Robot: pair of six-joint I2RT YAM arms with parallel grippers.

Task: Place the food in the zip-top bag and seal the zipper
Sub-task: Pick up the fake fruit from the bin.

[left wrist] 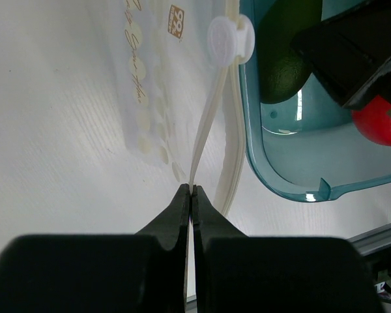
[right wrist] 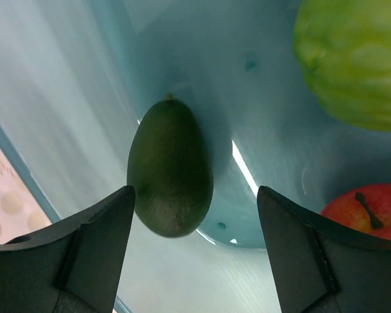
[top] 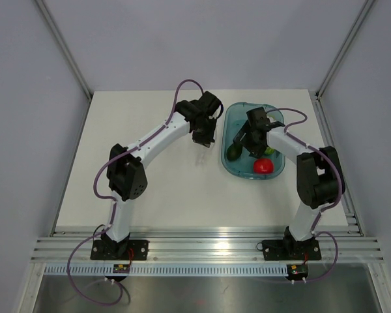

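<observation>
**Food sits in the tray while the bag's edge is pinched beside it**

We see the food (right wrist: 171, 176), a dark green oval, lying on the floor of the teal tray (right wrist: 267, 98), close to the tray's left wall in the right wrist view. In the overhead view it sits at the lower left of the tray. The right gripper (right wrist: 194, 195) hangs over it with its jaws apart, 1 finger at each lower corner of the frame and the food showing in the gap between them. We cannot tell whether either finger touches it.

2 more fruits share the tray. A lime-green apple (right wrist: 355, 59) is at the upper right of that frame and a red apple (right wrist: 368, 215) at the lower right, both apart from the food.

The zip-top bag (left wrist: 150, 91) hangs from the left gripper above the white table (top: 150, 195), filling the upper left of the left wrist view. It is clear, with pale dots and some printing. Its zipper (left wrist: 207, 124) runs as a thin pale strip from a white round slider (left wrist: 230, 38) at the top centre down to the left gripper (left wrist: 191, 191). That gripper's jaws are together, clamped on this edge of the bag. The edge is just beside the tray's rim.

From overhead, the left arm reaches to the middle of the table, just left of the tray, and the right arm bends over the tray from the right. The bag is too faint to make out there.
</observation>
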